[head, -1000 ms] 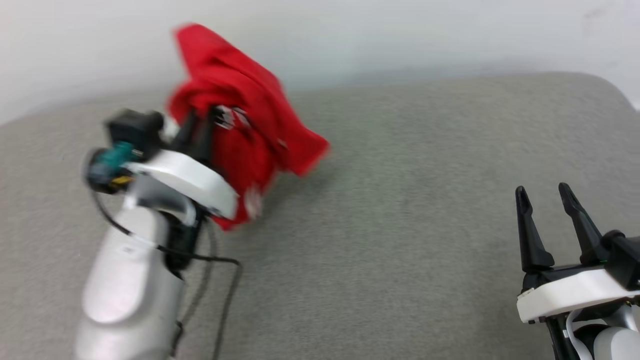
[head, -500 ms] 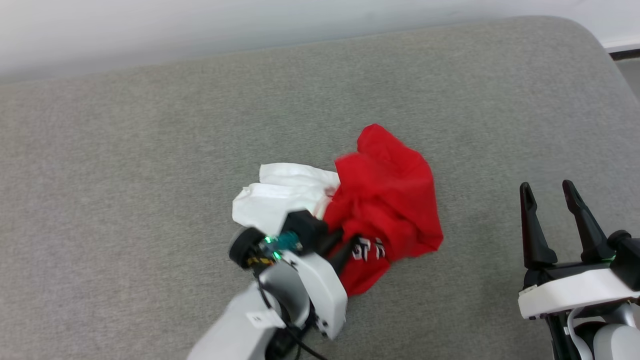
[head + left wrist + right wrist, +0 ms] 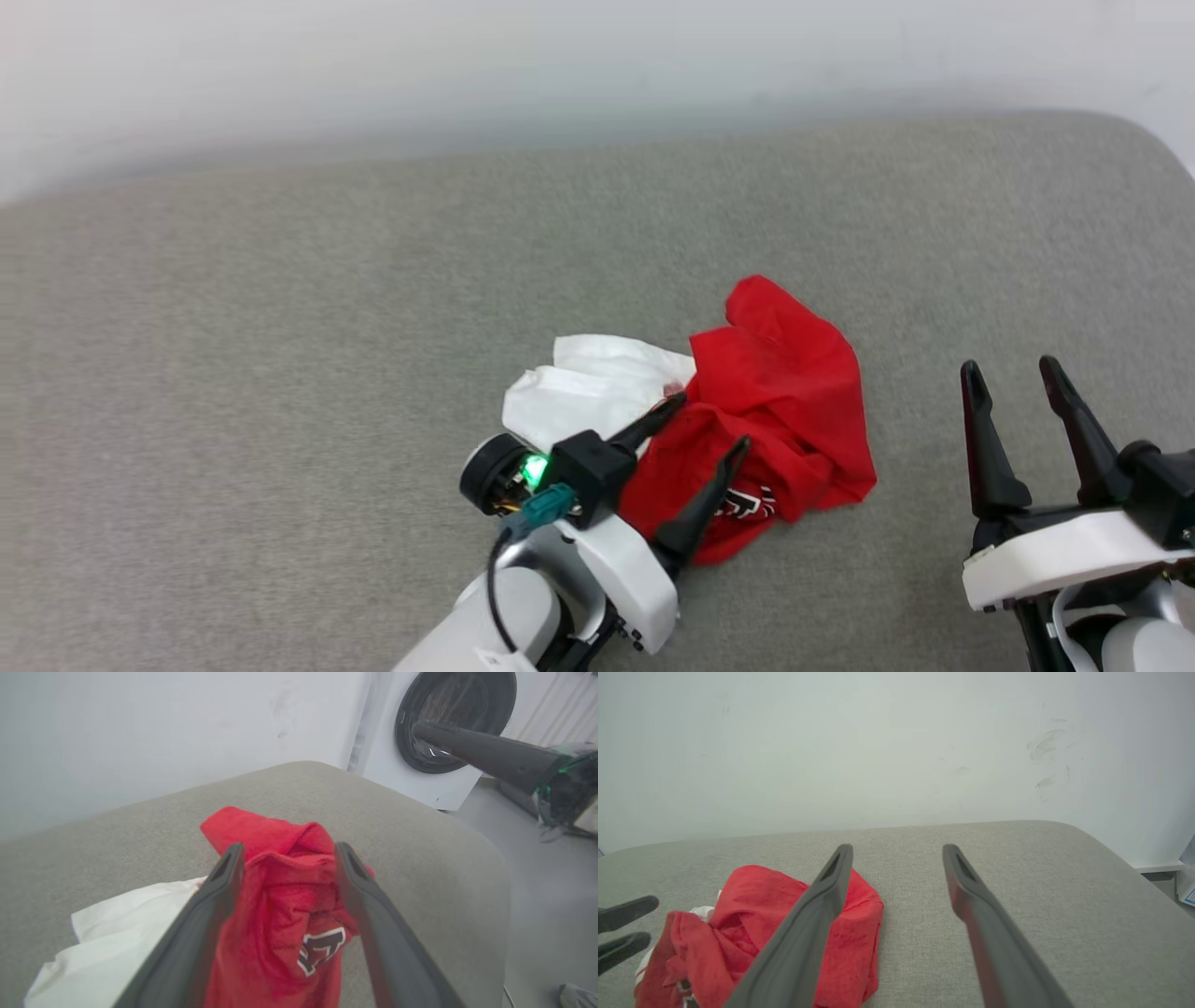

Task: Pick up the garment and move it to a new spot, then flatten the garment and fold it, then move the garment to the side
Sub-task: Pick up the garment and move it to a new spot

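Fingers of L arm [image 3: 702, 509] splayed wide over garment [image 3: 794, 392], holding nothing (R fingers [image 3: 982, 439] open too).

Soft, even light — faint blur

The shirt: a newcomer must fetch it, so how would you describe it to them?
Look at the wide grey cushion before the pale wall. Right of its middle lies a crumpled shirt. It is bright red with a white part and black, white-edged lettering.

Red jersey [image 3: 784, 392], hoisted clear of the grey cushion [image 3: 280, 373] a second ago, came down crumpled on the cushion. Left gripper [image 3: 709, 422], clamped till then, spread its fingers astride it.
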